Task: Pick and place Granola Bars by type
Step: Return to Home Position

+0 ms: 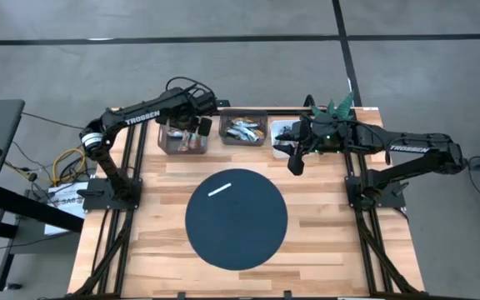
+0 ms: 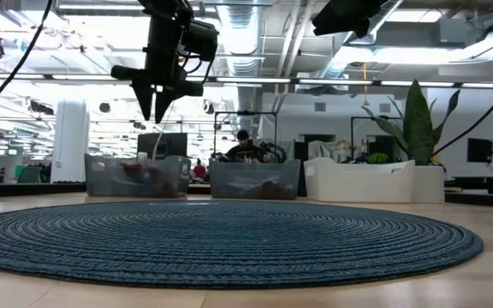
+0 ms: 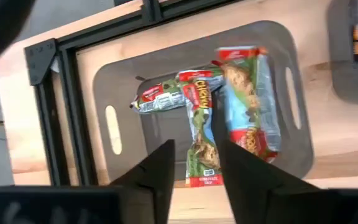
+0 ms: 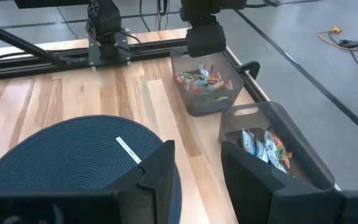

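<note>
Red-wrapped granola bars (image 3: 201, 134) lie flat on the bottom of the grey left bin (image 3: 114, 81) at the table's far side. My left gripper (image 3: 194, 180) hangs open above this bin (image 2: 135, 175), well over its rim, with nothing between its fingers; one bar shows through the gap below them. Blue-white bars (image 4: 260, 146) lie in the grey middle bin (image 1: 244, 132). My right gripper (image 1: 294, 162) stands open and holds nothing, high over the white right bin (image 1: 283, 133), pointing left along the row of bins.
A round dark blue woven mat (image 1: 236, 218) covers the table's middle, and a thin white strip (image 1: 221, 188) lies on its far part. The three bins stand in a row along the far edge. A green plant (image 1: 338, 107) stands behind the right bin.
</note>
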`<state>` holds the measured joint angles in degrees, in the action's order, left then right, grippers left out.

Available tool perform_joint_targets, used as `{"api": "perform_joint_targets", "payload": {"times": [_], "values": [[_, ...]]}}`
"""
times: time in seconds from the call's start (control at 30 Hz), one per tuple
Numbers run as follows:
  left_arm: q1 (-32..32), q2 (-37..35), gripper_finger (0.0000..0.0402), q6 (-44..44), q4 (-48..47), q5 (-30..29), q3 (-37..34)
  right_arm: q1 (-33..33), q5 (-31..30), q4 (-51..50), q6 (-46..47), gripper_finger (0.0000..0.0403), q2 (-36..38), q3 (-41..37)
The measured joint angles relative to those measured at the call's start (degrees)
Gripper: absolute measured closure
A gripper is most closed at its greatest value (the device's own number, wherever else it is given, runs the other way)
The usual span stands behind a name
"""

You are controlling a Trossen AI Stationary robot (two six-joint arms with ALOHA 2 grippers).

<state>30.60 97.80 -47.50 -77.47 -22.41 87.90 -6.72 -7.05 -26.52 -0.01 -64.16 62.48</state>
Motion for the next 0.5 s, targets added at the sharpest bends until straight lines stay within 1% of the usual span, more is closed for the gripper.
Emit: {"api": "perform_joint_targets", "payload": {"times": [0.1, 0.13, 0.2, 0.27, 0.33, 0.37, 0.5], "values": [[0.3, 0.0, 0.0255, 0.0, 0.0, -0.6, 0.0, 0.0, 0.4, -0.1, 0.0, 0.0278, 0.0, 0.0], [0.3, 0.0, 0.0247, 0.0, 0.0, -0.6, 0.0, -0.1, 1.8, -0.5, -0.1, 0.0278, 0.0, 0.0], [0.3, 0.0, 0.0238, -1.0, 0.0, -1.2, 0.0, -0.7, 7.9, -2.1, -1.1, 0.0278, 0.2, -0.1], [-0.3, 0.0, 0.0234, -1.8, 0.0, -1.9, 0.0, -1.8, 17.0, -1.3, -1.6, 0.0278, 2.2, -2.0], [-1.1, 0.0, 0.0233, -2.2, 0.3, -2.3, 0.0, -2.9, 24.0, 2.6, -0.9, 0.0278, 5.5, -5.6], [-1.7, 0.0, 0.0233, -2.2, 0.4, -2.4, 0.0, -3.3, 25.7, 5.1, 0.1, 0.0278, 7.5, -7.9], [-4.3, 0.0, 0.0233, -2.5, 0.4, -2.5, 0.0, -3.6, 26.4, 17.7, 6.1, 0.0278, 16.8, -20.2]]}}
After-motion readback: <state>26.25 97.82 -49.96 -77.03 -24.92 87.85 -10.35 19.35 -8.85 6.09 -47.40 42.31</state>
